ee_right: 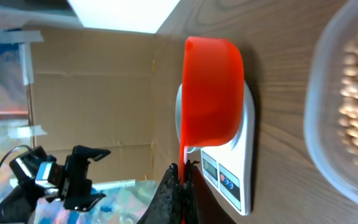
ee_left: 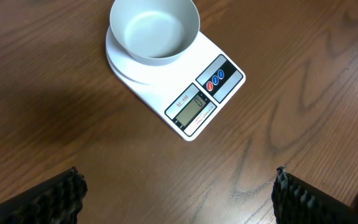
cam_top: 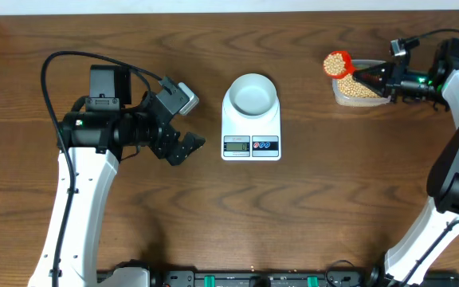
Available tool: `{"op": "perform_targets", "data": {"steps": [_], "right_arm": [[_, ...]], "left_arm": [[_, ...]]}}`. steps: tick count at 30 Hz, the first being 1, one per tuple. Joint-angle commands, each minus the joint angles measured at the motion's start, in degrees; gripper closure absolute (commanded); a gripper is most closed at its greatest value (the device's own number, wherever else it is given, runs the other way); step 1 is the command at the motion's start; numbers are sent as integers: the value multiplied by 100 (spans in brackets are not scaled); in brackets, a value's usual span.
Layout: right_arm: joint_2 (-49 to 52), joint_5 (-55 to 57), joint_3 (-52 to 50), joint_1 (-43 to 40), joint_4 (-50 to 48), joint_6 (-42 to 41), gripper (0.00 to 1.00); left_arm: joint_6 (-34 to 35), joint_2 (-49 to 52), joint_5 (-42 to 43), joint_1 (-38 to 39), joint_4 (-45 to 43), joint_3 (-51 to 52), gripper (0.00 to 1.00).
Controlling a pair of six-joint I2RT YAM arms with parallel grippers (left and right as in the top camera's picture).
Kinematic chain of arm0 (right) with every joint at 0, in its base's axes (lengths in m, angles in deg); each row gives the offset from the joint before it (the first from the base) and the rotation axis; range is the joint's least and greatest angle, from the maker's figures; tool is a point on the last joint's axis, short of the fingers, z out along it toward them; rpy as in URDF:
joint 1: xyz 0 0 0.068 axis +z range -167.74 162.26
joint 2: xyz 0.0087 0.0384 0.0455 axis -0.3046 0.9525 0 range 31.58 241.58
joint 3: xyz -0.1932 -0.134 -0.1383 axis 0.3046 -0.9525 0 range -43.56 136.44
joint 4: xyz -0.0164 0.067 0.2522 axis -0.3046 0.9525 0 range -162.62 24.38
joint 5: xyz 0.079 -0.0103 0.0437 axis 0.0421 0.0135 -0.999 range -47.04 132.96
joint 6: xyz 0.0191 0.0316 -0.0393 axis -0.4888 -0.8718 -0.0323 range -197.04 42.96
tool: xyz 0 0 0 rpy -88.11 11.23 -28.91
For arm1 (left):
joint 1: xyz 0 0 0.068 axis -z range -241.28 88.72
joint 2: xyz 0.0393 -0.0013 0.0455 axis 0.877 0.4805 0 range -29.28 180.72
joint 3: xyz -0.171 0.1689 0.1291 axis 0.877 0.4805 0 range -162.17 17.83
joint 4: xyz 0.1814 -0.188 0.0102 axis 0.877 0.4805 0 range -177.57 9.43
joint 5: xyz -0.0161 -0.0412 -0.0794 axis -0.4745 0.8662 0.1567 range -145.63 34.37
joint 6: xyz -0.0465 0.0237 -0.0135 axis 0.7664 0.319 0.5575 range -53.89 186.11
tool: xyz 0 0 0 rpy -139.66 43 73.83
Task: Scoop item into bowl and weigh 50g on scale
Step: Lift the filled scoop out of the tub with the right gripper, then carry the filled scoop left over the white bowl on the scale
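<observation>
step in hand looks like the carry. the right gripper [cam_top: 382, 77] is clamped tight on the handle of the red scoop [cam_top: 342, 65]. the scoop cup is heaped w/ tan beans [cam_top: 337, 61] and hovers over the edge of the clear tub [cam_top: 359, 90] nearest the scale. more beans lie in the tub itself. in the right wrist view the handle runs straight out from betw. the closed fingertips, so the load rides just beyond the pincer, at the handle's end, not touching the jaws.

the bowl [cam_top: 252, 94] stands on the scale [cam_top: 251, 128] mid-table, well apart from the scoop, off to the right arm's left. the bowl looks empty in the left wrist view. the display [ee_left: 195, 106] seems to read zero, tho it's small.

the left gripper [cam_top: 184, 148] is spread wide and holds nothing. it's parked beside the scale w/ its fingers [ee_left: 59, 198] over bare table [cam_top: 134, 223].

next move prob. calls for keeping the scoop level while crossing to the bowl, then tipping slow so the beans trickle in & the readout can be watched toward 50g. one scoopful may overshoot or fall short, can't tell from here.
</observation>
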Motion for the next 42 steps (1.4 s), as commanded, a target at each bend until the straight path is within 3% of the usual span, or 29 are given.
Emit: {"op": "perform_targets", "data": {"steps": [1,19,42], "right_arm": [[37,-472,-17,153,-63,-81,99],[37,-476,-17,662,-490,-643,99],[37,-693,-17,1213,-592,-745,99]], "left_arm": [[26,-50,-33,-24,15,-164,2],[26,-50,-33,-24,15,-164,2],[26,-50,-33,-24,15,-164,2]]}}
